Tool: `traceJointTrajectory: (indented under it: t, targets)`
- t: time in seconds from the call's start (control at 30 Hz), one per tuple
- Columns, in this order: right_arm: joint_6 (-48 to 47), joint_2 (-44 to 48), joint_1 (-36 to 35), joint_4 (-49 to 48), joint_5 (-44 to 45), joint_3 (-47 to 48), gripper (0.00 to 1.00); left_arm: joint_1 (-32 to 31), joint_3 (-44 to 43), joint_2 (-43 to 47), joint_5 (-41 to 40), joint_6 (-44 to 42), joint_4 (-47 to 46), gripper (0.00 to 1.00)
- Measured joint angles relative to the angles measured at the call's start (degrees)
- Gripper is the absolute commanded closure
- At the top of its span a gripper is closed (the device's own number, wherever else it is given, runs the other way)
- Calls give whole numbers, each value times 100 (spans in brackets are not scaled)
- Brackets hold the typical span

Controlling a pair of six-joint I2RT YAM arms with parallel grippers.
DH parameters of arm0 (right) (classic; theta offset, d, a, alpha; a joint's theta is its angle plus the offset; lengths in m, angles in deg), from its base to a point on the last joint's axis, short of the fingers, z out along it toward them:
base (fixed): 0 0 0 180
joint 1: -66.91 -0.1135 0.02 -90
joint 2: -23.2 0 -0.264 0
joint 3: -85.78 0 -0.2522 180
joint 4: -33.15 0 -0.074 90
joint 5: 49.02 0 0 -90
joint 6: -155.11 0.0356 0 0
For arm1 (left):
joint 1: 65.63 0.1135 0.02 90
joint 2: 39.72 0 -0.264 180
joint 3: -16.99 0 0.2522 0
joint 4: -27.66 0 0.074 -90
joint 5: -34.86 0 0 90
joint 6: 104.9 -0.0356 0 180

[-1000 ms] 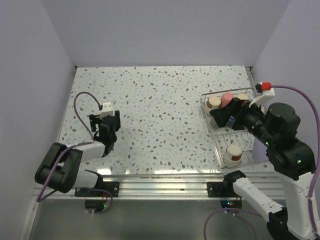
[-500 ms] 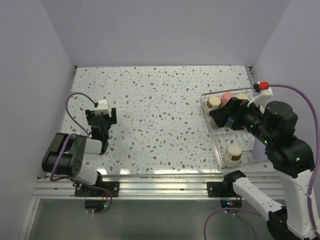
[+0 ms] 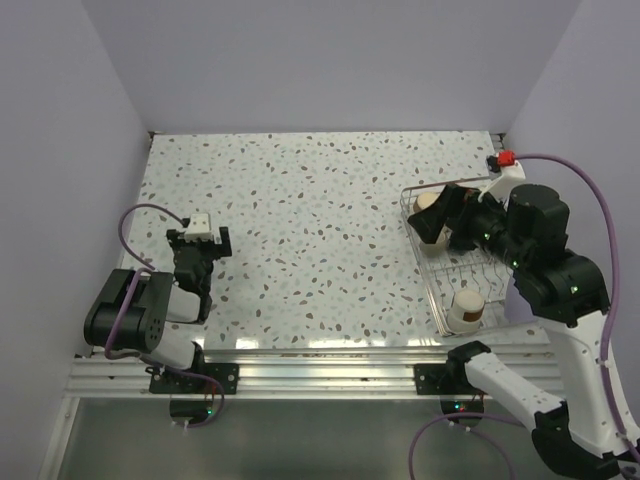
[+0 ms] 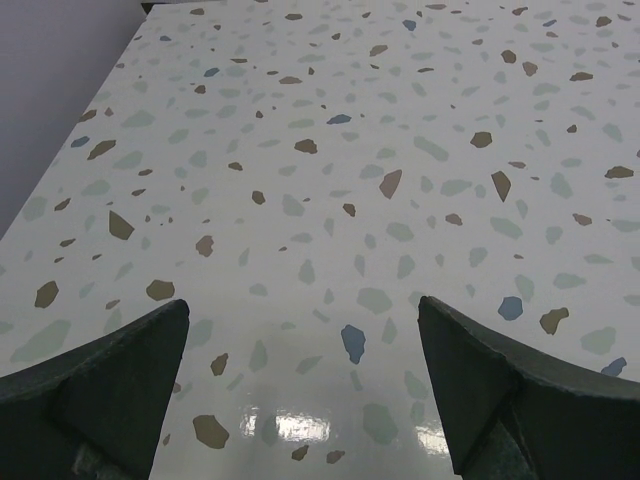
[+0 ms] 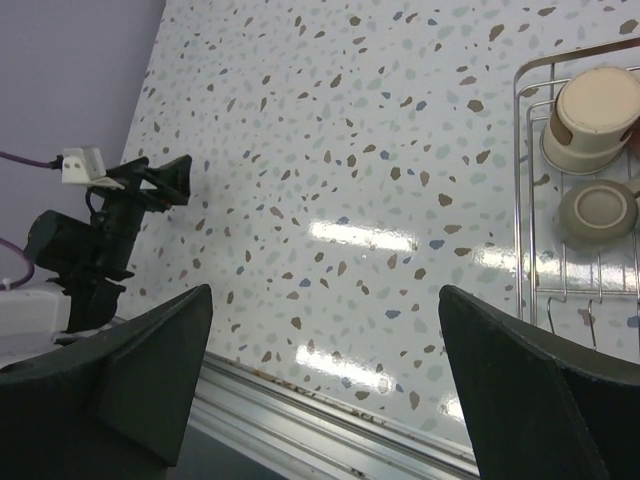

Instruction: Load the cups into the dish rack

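Observation:
The wire dish rack [image 3: 452, 271] stands at the table's right side. An upturned tan cup [image 3: 428, 204] sits at its far left corner and another tan cup [image 3: 467, 308] at its near end. The right wrist view shows the rack's corner [image 5: 520, 190] with an upturned tan cup [image 5: 592, 118] and a grey-tan cup [image 5: 597, 212] beside it. My right gripper [image 3: 452, 213] [image 5: 325, 370] is open and empty, raised over the rack's far end, and hides the other cups. My left gripper [image 3: 198, 240] [image 4: 303, 380] is open and empty, low over bare table at the left.
Purple walls close in the table at the left, back and right. A metal rail [image 3: 330, 360] [image 5: 330, 430] runs along the near edge. The left arm [image 5: 95, 235] and its cable show in the right wrist view.
My left arm has moved only slightly. My right gripper has lowered slightly and moved toward the rack's far end, now covering the red-pink cup.

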Motion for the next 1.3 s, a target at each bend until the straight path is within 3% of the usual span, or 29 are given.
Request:
traceJointTrajectory:
  t: [0.17, 0.47, 0.67, 1.3]
  targets:
    - [2, 254, -9, 251, 498, 0, 2, 0, 0, -2, 42, 2, -131, 0]
    - [4, 675, -24, 1569, 2879, 70, 2, 0, 0, -2, 44, 2, -192, 0]
    - [92, 776, -22, 2120, 3790, -245, 2, 0, 0, -2, 44, 2, -216, 0]
    - [254, 1493, -24, 2312, 4192, -667, 2, 0, 0, -2, 44, 2, -223, 0]
